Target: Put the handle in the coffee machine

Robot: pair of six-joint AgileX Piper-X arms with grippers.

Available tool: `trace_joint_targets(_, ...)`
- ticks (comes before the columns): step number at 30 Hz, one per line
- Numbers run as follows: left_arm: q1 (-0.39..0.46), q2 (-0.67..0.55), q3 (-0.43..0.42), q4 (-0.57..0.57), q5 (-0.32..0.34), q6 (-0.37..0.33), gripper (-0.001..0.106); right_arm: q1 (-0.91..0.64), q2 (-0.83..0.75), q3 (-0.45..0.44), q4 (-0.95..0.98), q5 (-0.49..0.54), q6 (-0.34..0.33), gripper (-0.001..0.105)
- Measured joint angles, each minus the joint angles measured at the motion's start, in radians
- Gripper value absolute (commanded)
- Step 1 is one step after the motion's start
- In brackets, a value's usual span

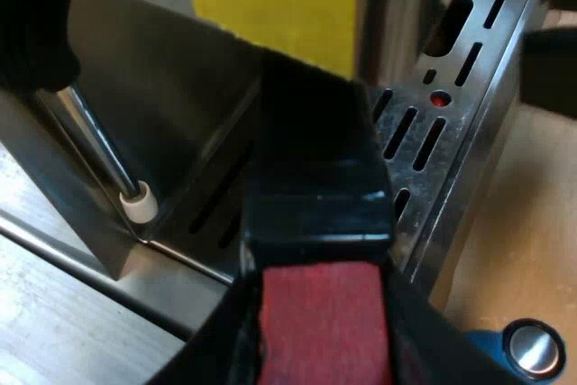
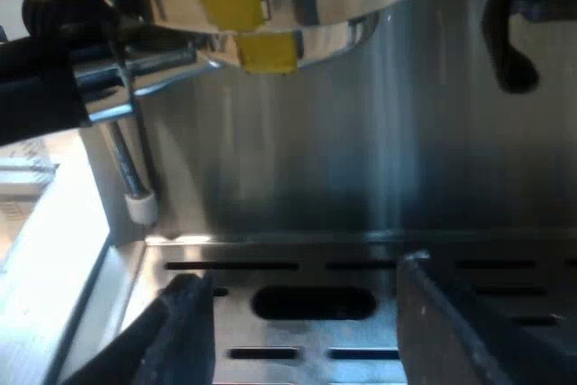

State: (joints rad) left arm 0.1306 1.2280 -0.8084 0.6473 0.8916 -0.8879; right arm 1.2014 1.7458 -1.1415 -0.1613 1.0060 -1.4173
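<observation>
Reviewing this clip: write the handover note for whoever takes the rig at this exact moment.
Left gripper: shut on the holder's handle, near its red end, at the machine's front.
Right gripper: open, empty, over the drip tray below the group head.
Blue tamper sits near the drip tray.
Done: holder in hand at the machine.
Left: I cannot tell whether it is seated; lock it in, then release.

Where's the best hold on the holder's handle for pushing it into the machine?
At the red end, where the left gripper seems to clamp it: fingers on its two sides, coming from behind along the straight dark handle. It then points at the machine, leaving its front end free.
</observation>
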Motion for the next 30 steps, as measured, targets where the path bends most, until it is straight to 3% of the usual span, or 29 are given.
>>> trace_joint_targets(5,0.002,0.0,0.0,-0.002,-0.007,0.004,0.0,-0.013,0.066,0.0,-0.119,-0.037,-0.107,0.047)
trace_joint_targets(10,0.002,0.0,0.0,-0.004,-0.007,0.004,0.0,-0.013,0.076,0.0,-0.156,-0.044,-0.128,0.047)
trace_joint_targets(20,0.002,0.0,0.0,-0.004,-0.007,0.004,0.0,-0.013,0.049,0.011,-0.172,-0.107,-0.29,0.047)
trace_joint_targets(26,0.003,0.0,0.0,-0.004,-0.004,0.004,0.0,-0.038,-0.077,0.135,-0.174,-0.127,-0.302,0.047)
trace_joint_targets(28,0.003,0.0,0.0,-0.004,-0.004,0.004,0.0,-0.057,-0.115,0.186,-0.179,-0.132,-0.287,0.047)
trace_joint_targets(30,0.003,0.0,0.001,-0.004,-0.004,0.004,0.0,-0.076,-0.142,0.242,-0.193,-0.16,-0.232,0.047)
